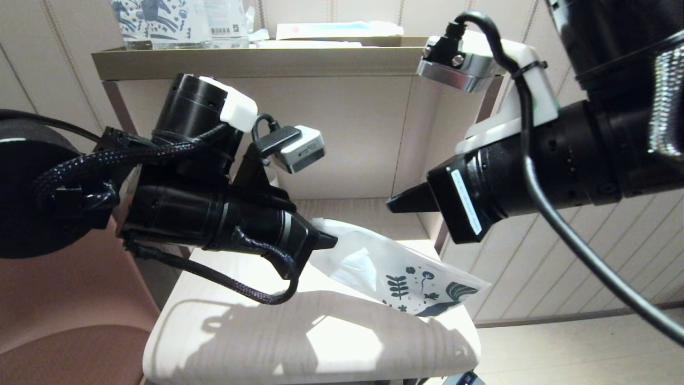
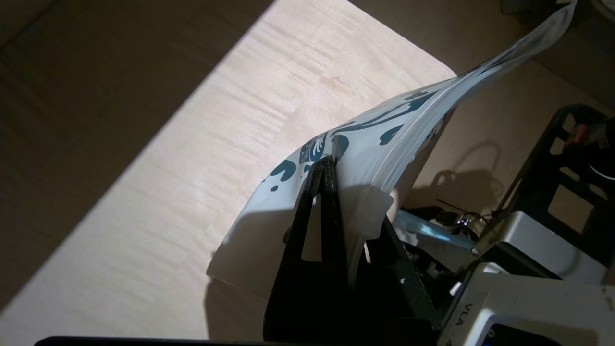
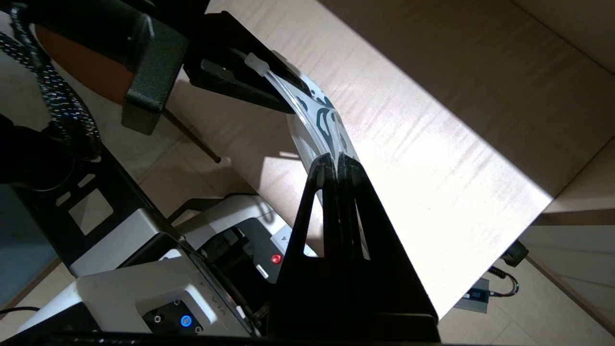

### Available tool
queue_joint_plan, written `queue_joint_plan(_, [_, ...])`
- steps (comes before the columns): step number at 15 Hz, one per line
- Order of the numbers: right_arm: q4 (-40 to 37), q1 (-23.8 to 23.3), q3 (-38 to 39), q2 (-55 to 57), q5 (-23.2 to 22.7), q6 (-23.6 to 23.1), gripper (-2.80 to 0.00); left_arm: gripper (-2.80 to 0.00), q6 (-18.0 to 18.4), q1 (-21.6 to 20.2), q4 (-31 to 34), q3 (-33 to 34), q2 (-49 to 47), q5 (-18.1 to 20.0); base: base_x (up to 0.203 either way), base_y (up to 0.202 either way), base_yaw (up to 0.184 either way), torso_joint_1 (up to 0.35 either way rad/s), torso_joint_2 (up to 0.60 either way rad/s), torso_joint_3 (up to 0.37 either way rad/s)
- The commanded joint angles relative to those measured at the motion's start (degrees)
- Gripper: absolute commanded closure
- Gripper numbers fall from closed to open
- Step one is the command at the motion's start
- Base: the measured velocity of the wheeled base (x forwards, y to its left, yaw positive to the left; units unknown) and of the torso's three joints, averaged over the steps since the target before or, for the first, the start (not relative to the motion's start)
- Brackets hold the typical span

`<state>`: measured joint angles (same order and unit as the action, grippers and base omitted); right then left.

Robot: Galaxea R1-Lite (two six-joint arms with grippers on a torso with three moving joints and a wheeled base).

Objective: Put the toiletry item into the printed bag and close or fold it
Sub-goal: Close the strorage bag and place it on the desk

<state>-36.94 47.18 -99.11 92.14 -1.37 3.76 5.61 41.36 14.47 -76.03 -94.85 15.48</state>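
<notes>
Held off the pale wooden table: printed bag, pinched at its plain end by left gripper. Right gripper at 2 o'clock, fingers together, nothing visibly between. "VLA" legible only in wrist views.

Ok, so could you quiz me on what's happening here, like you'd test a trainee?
1. True or false: the printed bag lies flat on the table.
2. Which gripper's jaws pinch the bag? A) left gripper B) right gripper
3. What pattern is on the bag?
Key: 1 false, it is held up by one end; 2 A; 3 dark-blue leaves and flowers.
</notes>
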Motion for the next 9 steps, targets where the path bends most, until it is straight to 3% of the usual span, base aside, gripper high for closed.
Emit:
queue_joint_plan(1, [-0.1,0.0,-0.4,1.8,0.0,0.0,0.0,0.0,-1.4,-0.8,2.3,-2.9,-0.5,-0.1,0.0,0.0,0.0,0.0,0.0,0.0])
queue_joint_plan(4, [0.0,0.0,-0.6,2.3,-0.1,-0.1,0.0,0.0,-3.3,-0.8,3.1,-4.4,-1.1,-5.8,0.0,0.0,0.0,0.0,0.0,0.0])
queue_joint_plan(7, [0.0,0.1,-0.3,2.0,-0.1,-0.3,0.0,0.0,-4.4,-0.8,2.8,-4.7,-1.1,-5.6,0.0,0.0,0.0,0.0,0.0,0.0])
queue_joint_plan(8, [0.2,0.0,-0.9,2.1,0.0,-0.5,-0.12,0.0,-5.2,-0.8,2.4,-4.8,-1.1,-5.7,0.0,0.0,0.0,0.0,0.0,0.0])
queue_joint_plan(9, [0.3,0.0,-1.3,2.2,0.2,-0.7,-2.8,0.0,-5.2,-0.8,2.1,-4.6,-1.2,-5.8,0.0,0.0,0.0,0.0,0.0,0.0])
